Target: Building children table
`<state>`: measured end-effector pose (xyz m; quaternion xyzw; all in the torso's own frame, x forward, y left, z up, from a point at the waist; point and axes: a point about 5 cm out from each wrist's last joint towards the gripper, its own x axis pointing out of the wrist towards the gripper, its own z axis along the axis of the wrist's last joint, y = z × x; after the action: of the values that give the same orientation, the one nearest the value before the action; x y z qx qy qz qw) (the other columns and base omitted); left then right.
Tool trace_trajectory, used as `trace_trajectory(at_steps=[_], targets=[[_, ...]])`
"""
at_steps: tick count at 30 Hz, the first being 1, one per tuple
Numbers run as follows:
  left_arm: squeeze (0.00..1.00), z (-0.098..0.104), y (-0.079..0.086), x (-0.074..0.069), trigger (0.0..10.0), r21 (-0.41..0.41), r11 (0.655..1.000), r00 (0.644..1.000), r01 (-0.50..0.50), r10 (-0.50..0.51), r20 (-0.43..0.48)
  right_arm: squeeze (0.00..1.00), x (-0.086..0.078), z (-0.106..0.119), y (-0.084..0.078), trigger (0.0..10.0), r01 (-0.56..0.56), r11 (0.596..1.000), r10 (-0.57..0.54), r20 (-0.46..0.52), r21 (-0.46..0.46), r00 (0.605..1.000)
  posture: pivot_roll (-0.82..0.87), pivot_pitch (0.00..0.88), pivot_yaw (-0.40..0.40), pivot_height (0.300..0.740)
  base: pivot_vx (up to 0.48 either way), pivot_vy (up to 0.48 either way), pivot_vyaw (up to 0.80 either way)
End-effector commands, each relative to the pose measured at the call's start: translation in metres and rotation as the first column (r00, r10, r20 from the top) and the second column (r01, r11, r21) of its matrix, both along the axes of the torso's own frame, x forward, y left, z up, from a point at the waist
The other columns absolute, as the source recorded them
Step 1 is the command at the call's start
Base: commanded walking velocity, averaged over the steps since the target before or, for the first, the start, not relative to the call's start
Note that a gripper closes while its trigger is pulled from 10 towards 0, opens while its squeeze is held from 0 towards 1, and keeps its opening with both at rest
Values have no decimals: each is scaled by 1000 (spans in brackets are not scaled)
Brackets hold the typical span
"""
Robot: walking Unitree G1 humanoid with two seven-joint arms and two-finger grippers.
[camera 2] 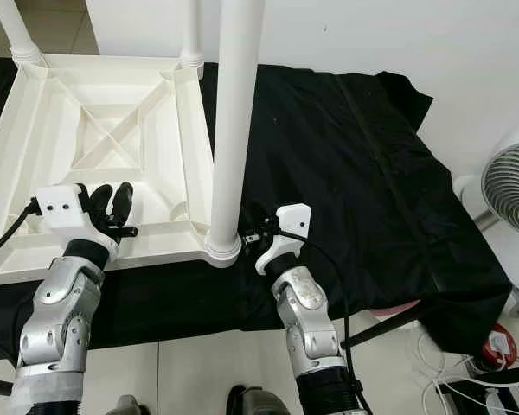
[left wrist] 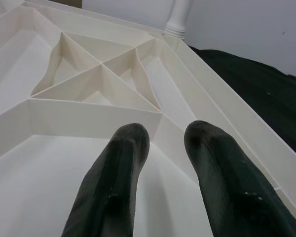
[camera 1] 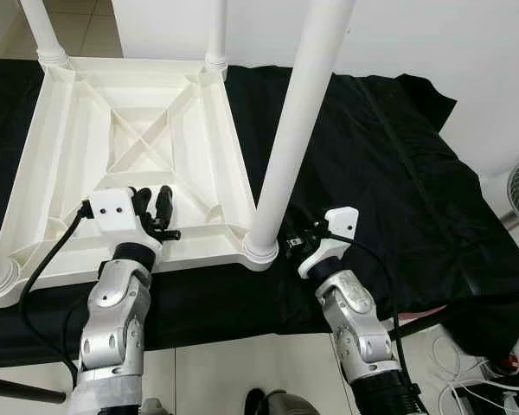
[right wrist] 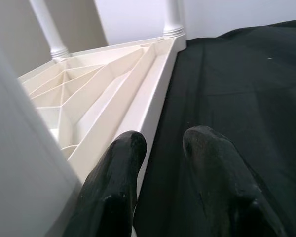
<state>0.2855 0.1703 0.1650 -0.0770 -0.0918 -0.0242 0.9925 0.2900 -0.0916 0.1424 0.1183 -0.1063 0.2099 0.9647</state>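
Observation:
A white plastic children's table (camera 1: 235,164) lies upside down on a black cloth (camera 1: 381,173), its ribbed underside facing up. White legs stand up from its corners; the near right leg (camera 1: 298,112) sits in its socket (camera 1: 261,248). My left gripper (camera 1: 153,201) hovers over the underside near the front rim, its fingers (left wrist: 128,148) slightly apart and holding nothing. On the cloth just right of the near right leg's base is my right gripper (camera 2: 251,230), also open and empty, with the table's side wall (right wrist: 153,98) beside it.
Two far legs (camera 1: 43,30) (camera 1: 214,35) rise at the back corners by the white wall. A floor fan (camera 2: 510,194) stands to the right, with cables (camera 2: 467,380) and a red object (camera 2: 500,346) on the floor. The cloth's right half is bare.

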Motion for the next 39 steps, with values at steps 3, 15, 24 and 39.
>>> trace_trajectory(at_steps=[3,15,24,39], targets=[[0,-4,3,0,10000,17,1000,1000,-15,16,-17,0,0,-5,-7,10000,45,999,-45,-18,-2,999,19,91,-80,740,0,0,0],[0,2,11,3,10000,69,996,999,-48,47,13,0,-3,-12,26,10000,-72,997,73,-49,29,996,54,87,-93,740,0,0,0],[0,4,17,3,10000,84,994,998,-67,65,24,0,3,-7,6,10000,26,996,-22,-55,80,998,59,80,-91,740,0,0,0],[0,-4,-8,-32,10000,184,890,908,417,-417,-39,0,-28,-8,-38,10000,101,990,-101,4,-98,995,37,82,-90,740,0,0,0]])
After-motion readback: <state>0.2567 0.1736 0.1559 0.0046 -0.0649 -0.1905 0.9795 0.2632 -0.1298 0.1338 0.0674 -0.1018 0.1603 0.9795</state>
